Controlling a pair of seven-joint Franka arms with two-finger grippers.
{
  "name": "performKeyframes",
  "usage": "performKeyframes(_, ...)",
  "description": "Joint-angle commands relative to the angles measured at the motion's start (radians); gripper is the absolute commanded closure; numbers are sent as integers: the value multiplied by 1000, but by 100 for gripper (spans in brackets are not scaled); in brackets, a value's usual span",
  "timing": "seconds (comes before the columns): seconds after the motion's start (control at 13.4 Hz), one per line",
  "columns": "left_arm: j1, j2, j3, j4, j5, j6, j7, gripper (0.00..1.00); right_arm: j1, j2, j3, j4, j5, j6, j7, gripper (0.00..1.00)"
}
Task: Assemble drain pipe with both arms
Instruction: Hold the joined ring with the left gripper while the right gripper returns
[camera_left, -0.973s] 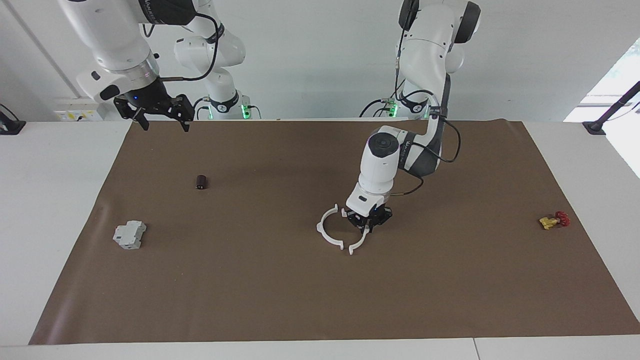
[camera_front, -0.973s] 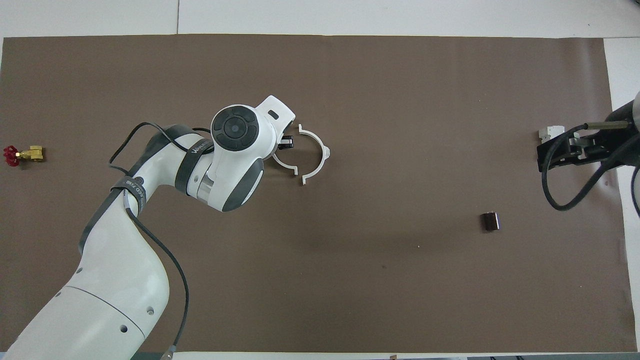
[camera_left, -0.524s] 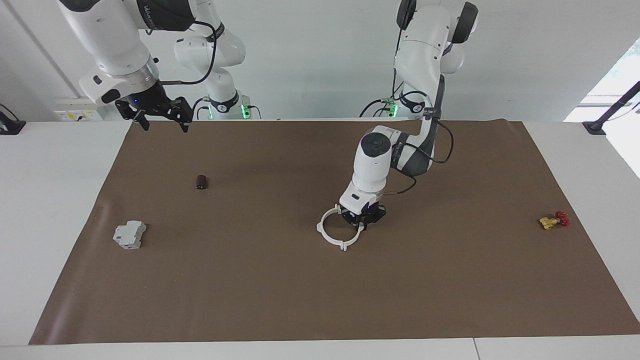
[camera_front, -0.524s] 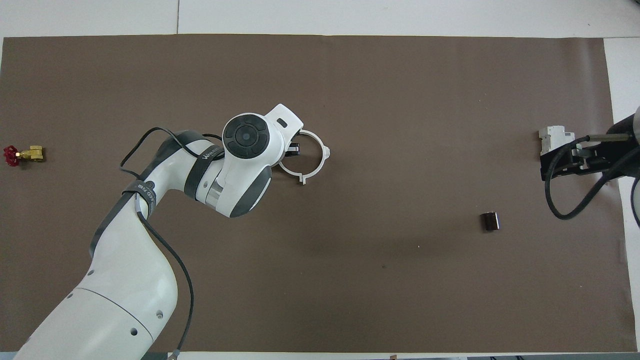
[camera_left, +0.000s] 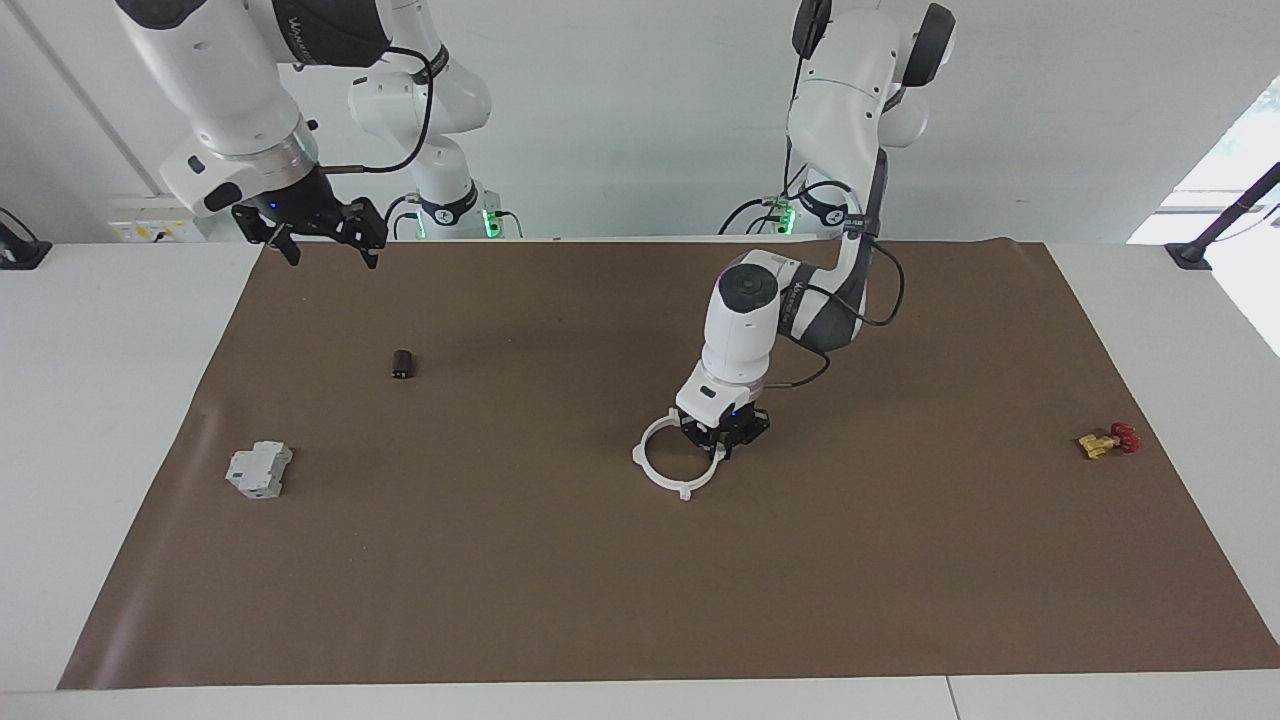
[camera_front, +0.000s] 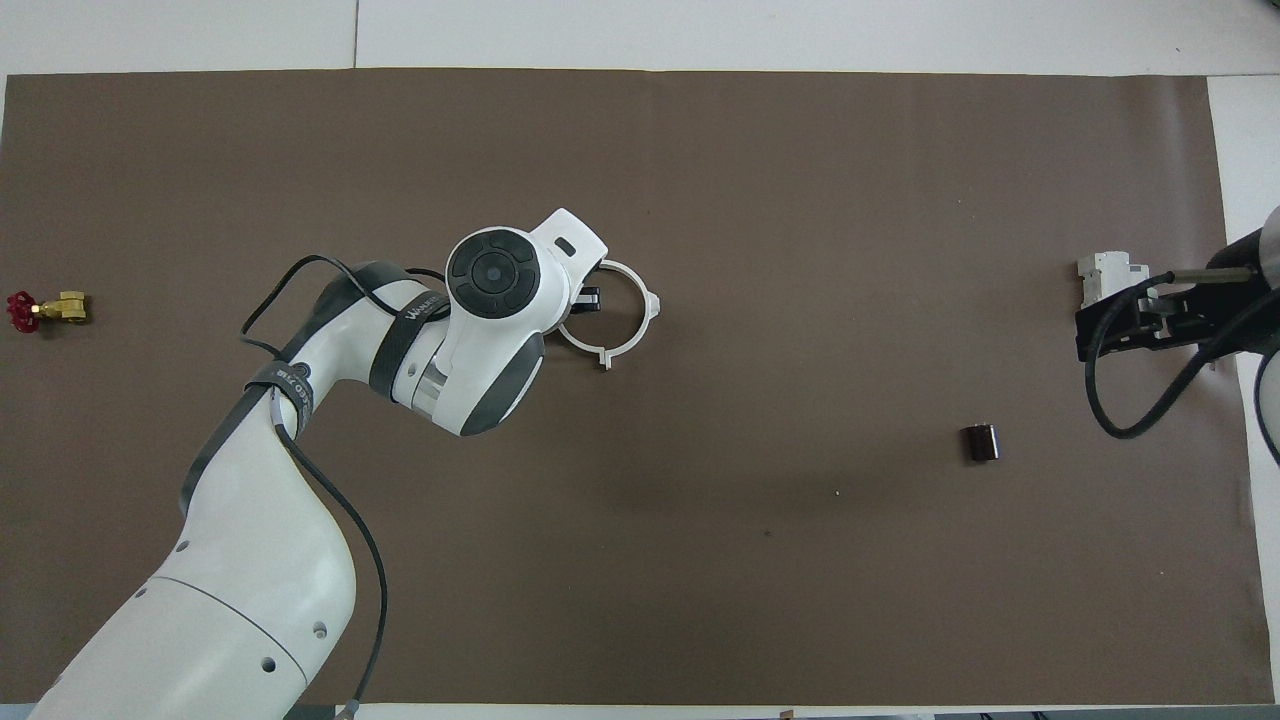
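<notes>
A second ago I had two thin white plastic half-ring arcs lying apart with a gap at their tabbed ends; now they sit closed up as one flat white ring with tabs, the drain pipe (camera_left: 668, 464), resting on the brown paper mat (camera_left: 640, 600) near the middle of the surface. That closing is the change that matters: I swept one arc in against the other with the left tool (camera_left: 722, 447), and over the last half second the ring has hardly moved.

The left tool is low at the edge of the ring that faces the left arm's end of the surface, its fingertips slightly apart. I read it as pinching the arc on that side, though from the overhead view the wrist hides the contact, so I can't be sure it truly grips rather than just pushes.

The right tool (camera_left: 318, 236) hangs in the air with its jaws spread and nothing in them, over the mat's edge at the right arm's end; that arm waits. It has drifted only slightly.

My judgement: the two halves are mated or very nearly so. Whether the tabs have actually seated I cannot tell from here. If they need pressing, the right arm is well apart from the ring and would have to come in.
</notes>
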Motion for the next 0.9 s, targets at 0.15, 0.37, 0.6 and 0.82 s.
performKeyframes(0.15,-23,-17,12,-43,16,8,-17,100,-12,-12,-3,-18,23,39,-27,0)
performKeyframes(0.37,-21,-17,12,-42,16,11,-16,100,-11,-12,-3,-18,23,47,-24,0)
performKeyframes(0.6,-12,-16,8,-39,13,16,-17,64,-11,-12,-3,-18,23,51,-28,0)
performKeyframes(0.82,-9,-16,8,-37,13,20,-19,26,-9,-10,-3,-16,23,56,-28,0)
